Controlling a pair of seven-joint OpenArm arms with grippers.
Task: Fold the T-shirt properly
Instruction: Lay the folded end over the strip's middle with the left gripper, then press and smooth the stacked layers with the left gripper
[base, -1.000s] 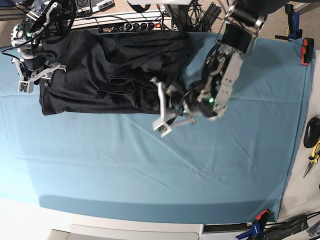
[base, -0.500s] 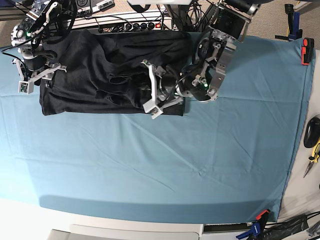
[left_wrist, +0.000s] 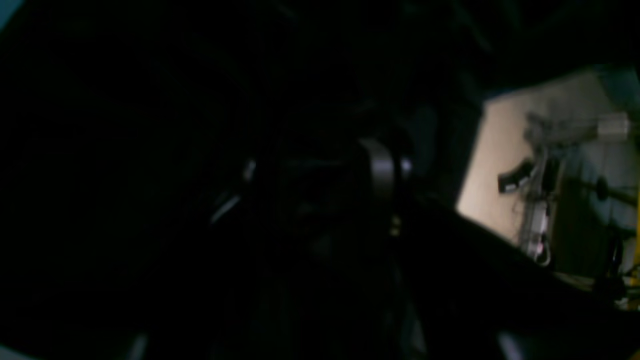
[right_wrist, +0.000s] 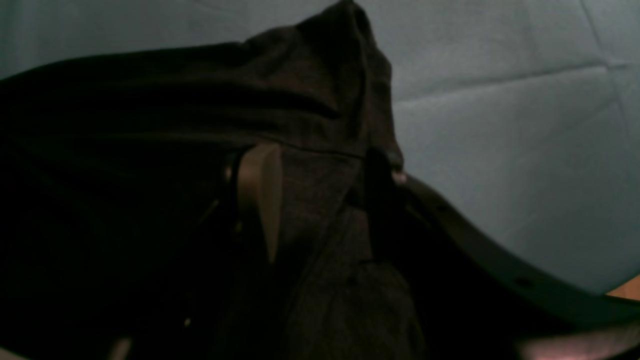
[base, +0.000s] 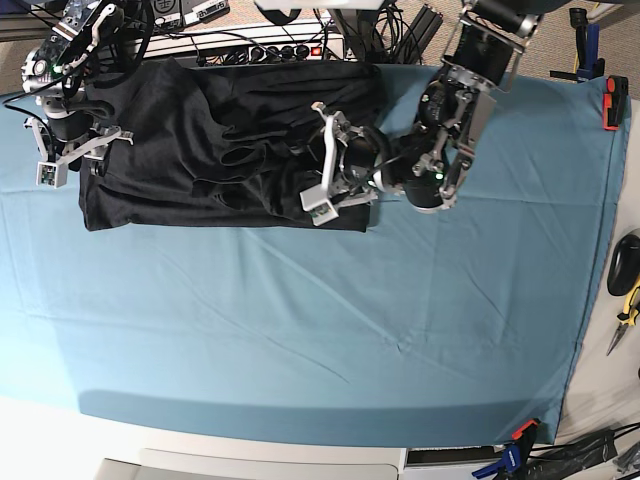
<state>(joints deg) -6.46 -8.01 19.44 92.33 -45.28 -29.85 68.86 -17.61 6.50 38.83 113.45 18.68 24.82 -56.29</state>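
Jaws, left gripper (base: 322, 160): part open over the right edge of the T-shirt (base: 200, 150), white fingers apart, nothing pinched. Jaws, right gripper (base: 70, 150): parted at the T-shirt's left edge, black fabric below the fingers (right_wrist: 260, 195), nothing between them. T-shirt: black, rumpled, on the far-left part of the teal table cloth (base: 330, 320).

I see the teal table cloth (base: 300, 320) filling most of the frame — a power strip (base: 270, 48) at top centre, red clamp (base: 612, 100) upper right, pliers (base: 628, 312) at right edge.
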